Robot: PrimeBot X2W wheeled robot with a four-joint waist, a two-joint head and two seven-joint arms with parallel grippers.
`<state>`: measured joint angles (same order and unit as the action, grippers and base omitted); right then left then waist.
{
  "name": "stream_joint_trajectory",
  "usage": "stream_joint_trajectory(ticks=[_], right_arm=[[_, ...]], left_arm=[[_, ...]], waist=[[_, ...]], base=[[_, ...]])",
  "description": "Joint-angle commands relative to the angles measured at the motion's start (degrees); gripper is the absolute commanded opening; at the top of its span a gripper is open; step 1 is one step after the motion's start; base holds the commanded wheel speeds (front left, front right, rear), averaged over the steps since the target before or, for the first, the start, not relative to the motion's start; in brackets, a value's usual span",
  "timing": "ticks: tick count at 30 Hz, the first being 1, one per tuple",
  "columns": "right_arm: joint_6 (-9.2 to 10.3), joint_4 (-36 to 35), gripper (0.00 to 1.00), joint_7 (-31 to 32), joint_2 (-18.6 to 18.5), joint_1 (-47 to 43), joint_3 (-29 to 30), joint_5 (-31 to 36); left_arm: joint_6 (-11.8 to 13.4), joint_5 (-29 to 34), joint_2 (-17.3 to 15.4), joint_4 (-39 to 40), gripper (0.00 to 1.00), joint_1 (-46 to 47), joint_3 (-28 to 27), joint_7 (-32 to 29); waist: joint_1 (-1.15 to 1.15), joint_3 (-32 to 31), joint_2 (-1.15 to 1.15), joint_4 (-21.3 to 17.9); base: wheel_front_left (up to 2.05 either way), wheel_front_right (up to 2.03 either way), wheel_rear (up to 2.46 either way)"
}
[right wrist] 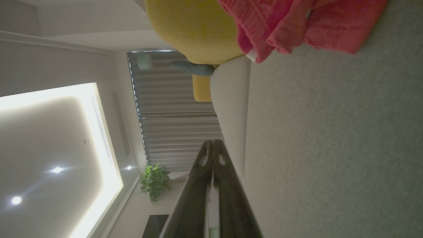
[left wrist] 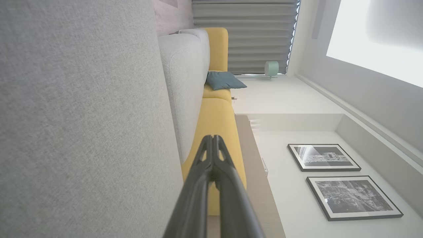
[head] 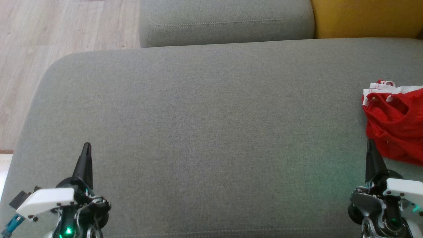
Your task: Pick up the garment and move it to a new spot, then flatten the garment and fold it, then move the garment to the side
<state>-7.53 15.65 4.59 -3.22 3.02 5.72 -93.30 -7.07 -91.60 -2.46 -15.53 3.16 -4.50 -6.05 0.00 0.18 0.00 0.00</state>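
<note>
The broad grey woven-fabric sofa seat (head: 198, 125) spreads beneath and ahead of both grippers. The crumpled red cloth garment with white trim (head: 395, 122) lies heaped on it, just ahead of the right gripper (head: 370, 142) and to its outer side, well apart from the left gripper (head: 87, 145). Both grippers have their dark fingers pressed together, holding nothing. The garment looks light, limp and prone to bunching. A raised fold or the white-edged hem, on its far side from the right gripper, seems a sound place to pinch.
</note>
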Motion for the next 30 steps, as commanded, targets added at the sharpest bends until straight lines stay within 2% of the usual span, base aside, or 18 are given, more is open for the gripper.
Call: stream_joint_trajectory(ticks=[1,30], right_arm=[[0.04,-1.7,0.0,0.4,-1.0,3.0,-1.1,-0.4],[0.04,-1.7,0.0,0.8,-0.6,3.0,-0.5,0.0]], left_arm=[[-0.4,-0.5,-0.4,1.5,0.0,3.0,-2.1,-0.5],[-0.4,-0.5,-0.4,1.5,0.0,3.0,-2.1,-0.5]], waist=[[0.0,0.0,0.0,0.0],[0.0,0.0,0.0,0.0]], base=[[0.0,0.0,0.0],[0.0,0.0,0.0]])
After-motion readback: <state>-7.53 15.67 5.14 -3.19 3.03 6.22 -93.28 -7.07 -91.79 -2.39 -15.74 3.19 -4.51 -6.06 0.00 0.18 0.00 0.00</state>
